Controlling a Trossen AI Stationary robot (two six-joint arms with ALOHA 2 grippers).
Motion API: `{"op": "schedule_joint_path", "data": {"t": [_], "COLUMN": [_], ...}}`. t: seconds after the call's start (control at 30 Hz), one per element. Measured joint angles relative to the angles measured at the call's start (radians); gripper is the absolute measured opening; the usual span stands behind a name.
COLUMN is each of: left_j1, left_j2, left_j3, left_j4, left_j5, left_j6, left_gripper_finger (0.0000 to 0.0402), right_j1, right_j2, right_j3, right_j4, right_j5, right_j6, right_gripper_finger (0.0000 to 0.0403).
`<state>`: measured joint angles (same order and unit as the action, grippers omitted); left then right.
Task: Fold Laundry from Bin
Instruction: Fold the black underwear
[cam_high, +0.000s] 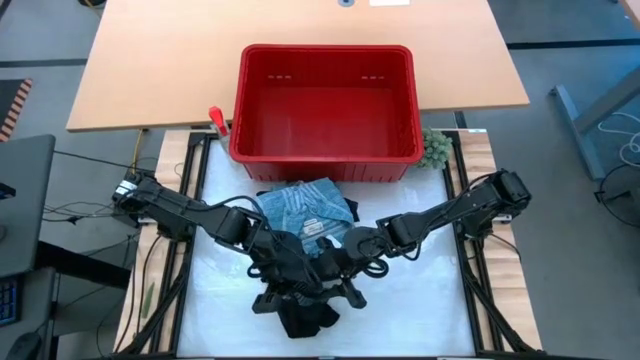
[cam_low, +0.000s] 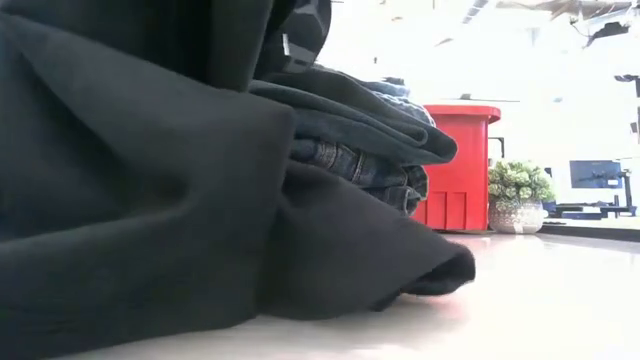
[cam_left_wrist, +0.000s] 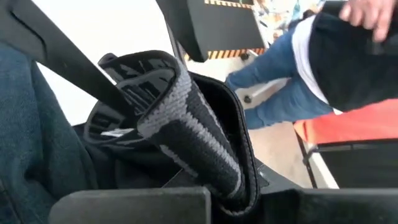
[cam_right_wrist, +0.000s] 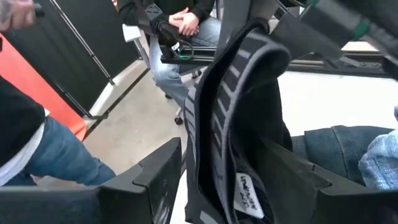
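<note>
Red plastic marks the bin (cam_high: 327, 100), which stands empty at the counter's (cam_high: 430, 300) far edge. Just in front of it lies the laundry: a light blue-grey garment (cam_high: 305, 205) spread near the counter's middle, with denim-blue pieces (cam_low: 350, 135) stacked beside it in the low view. A black garment (cam_high: 300, 300) with a grey-striped waistband hangs bunched toward the near edge, lifted between the two arms. The left gripper (cam_high: 283, 262) reaches in from the left edge, its jaws pressed together on the black garment's band (cam_left_wrist: 186, 124). The right gripper (cam_high: 345, 258) comes in from the right edge, its jaws part-spread around the same band (cam_right_wrist: 230, 99). A small green fuzzy lump (cam_high: 436, 148) sits by the bin's right near corner. Beyond the counter, people in jeans show in the wrist views.
</note>
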<state>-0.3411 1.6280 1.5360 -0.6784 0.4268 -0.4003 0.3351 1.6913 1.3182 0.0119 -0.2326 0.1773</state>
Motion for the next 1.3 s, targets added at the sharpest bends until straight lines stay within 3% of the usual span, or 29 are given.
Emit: {"op": "schedule_joint_path", "data": {"t": [0.13,0.3,0.57,0.67,0.8,0.87,1.1,1.2,1.3], "left_j1": [0.034,0.073,0.072,0.074,0.074,0.073,0.052,0.052,0.079], "left_j2": [-0.015,-0.027,-0.023,-0.023,-0.023,-0.023,0.028,0.111,0.229], "left_j3": [0.001,0.037,0.057,0.057,0.057,0.057,0.056,0.088,0.204], "left_j4": [-0.035,-0.074,-0.053,-0.04,-0.007,0.026,0.289,0.432,0.446], "left_j5": [0.061,0.037,0.005,0.003,0.002,-0.021,-0.173,-0.224,-0.279], "left_j6": [0.047,0.071,0.1,0.1,0.1,0.097,0.089,0.09,0.153], "left_gripper_finger": [0.0,0.0,0.0,0.0,0.0,0.0,0.0,0.0,0.0], "right_j1": [0.0,0.006,0.004,0.014,0.028,0.031,0.088,0.133,0.165], "right_j2": [0.0,0.0,0.0,-0.001,-0.027,-0.061,-0.201,-0.249,-0.302], "right_j3": [0.0,0.0,0.0,0.0,0.0,0.02,0.143,0.173,0.177], "right_j4": [-0.015,-0.045,-0.028,-0.042,-0.099,-0.173,-0.672,-0.869,-1.05], "right_j5": [-0.001,0.002,0.134,0.133,0.079,0.024,-0.008,-0.006,0.025], "right_j6": [-0.019,-0.067,-0.067,-0.07,-0.021,0.016,0.085,0.119,0.153], "right_gripper_finger": [0.0235,0.0235,0.0222,0.0173,0.0051,0.0027,0.0029,0.0029,0.0029]}}
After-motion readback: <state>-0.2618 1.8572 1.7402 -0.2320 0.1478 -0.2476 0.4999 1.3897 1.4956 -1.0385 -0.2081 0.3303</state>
